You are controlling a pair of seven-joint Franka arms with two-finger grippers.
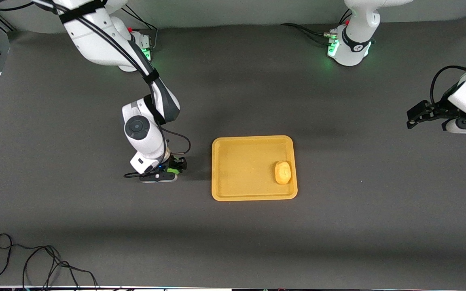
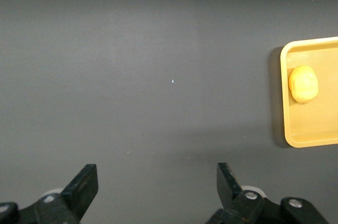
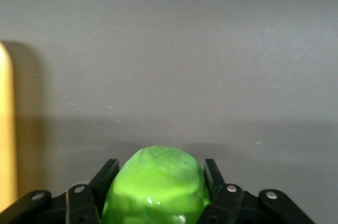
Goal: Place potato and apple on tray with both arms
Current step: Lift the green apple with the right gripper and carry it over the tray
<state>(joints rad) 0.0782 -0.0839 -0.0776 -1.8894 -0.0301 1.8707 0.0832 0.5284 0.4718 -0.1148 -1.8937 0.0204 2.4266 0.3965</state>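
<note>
The orange-yellow tray (image 1: 237, 145) lies mid-table. The potato (image 1: 283, 172) lies in it, at the side toward the left arm's end. My right gripper (image 1: 175, 166) is raised over the table beside the tray, toward the right arm's end. It is shut on the green apple (image 1: 171, 170). In the right wrist view the apple (image 3: 156, 182) fills the gap between the fingers of the right gripper (image 3: 160, 168), and the tray's edge (image 3: 4, 129) shows. My left gripper (image 1: 413, 116) waits open and empty over bare table at the left arm's end. The left wrist view shows the left gripper (image 2: 157, 174), tray (image 2: 285, 102) and potato (image 2: 303, 84).
A loose black cable (image 1: 34, 262) lies on the dark grey table near the front camera, at the right arm's end. The arm bases (image 1: 348, 44) stand along the edge of the table farthest from the front camera.
</note>
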